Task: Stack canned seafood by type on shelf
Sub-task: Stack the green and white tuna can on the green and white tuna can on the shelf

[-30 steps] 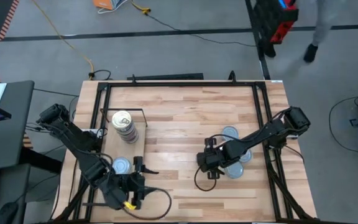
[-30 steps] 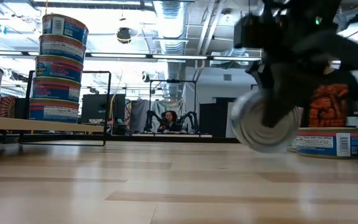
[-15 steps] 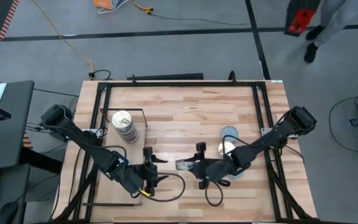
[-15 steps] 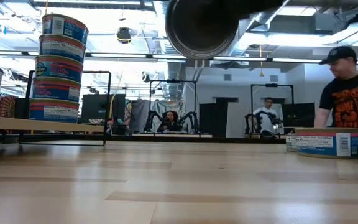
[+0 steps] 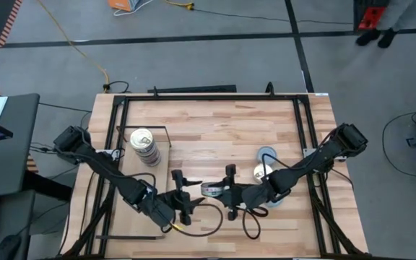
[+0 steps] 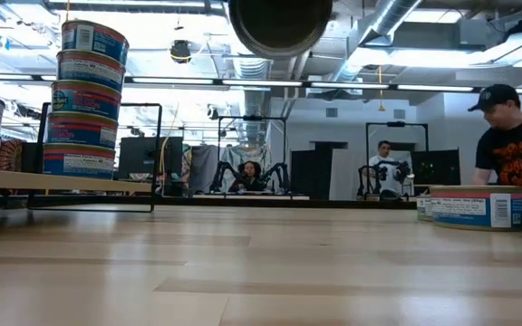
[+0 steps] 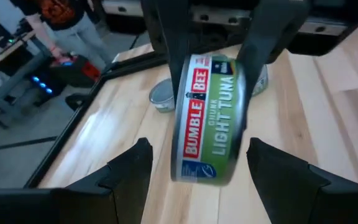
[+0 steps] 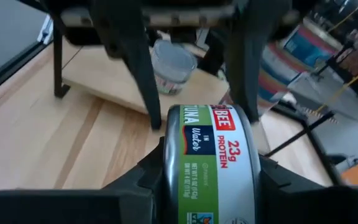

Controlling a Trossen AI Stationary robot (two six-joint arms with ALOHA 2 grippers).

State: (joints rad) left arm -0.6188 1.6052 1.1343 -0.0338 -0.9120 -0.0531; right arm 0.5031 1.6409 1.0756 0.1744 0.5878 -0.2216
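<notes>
A green-labelled tuna can [image 7: 209, 121] hangs on edge above the middle of the table, with my right gripper [image 5: 221, 191] shut on it. Its round face shows at the top of the low view [image 6: 279, 23]. My left gripper [image 5: 188, 196] faces it from the table's left and is open. Its fingers [image 7: 129, 171] stand on either side of the can without touching it. The shelf [image 5: 132, 172] lies at the table's left. On it stand a tall stack of cans [image 5: 144, 146] and a short stack of two. My right gripper pinches the can's two flat faces [image 8: 169, 155] between its two fingers [image 8: 143, 177]. They come roughly level from the table's right. The can stands on edge with its label wall facing up, lifted clear of the table.
More cans [image 5: 265, 163] lie on the table at the right, seen also in the low view [image 6: 477, 206]. A black frame [image 5: 211, 96] runs around the tabletop. People stand in the room beyond the table [image 6: 510, 136].
My right gripper has lifted the can off the table's right part and carried it up and toward the left. It tipped from pointing down to nearly level, so the can turned on edge. My left gripper has gone toward the table's right, up to the can.
</notes>
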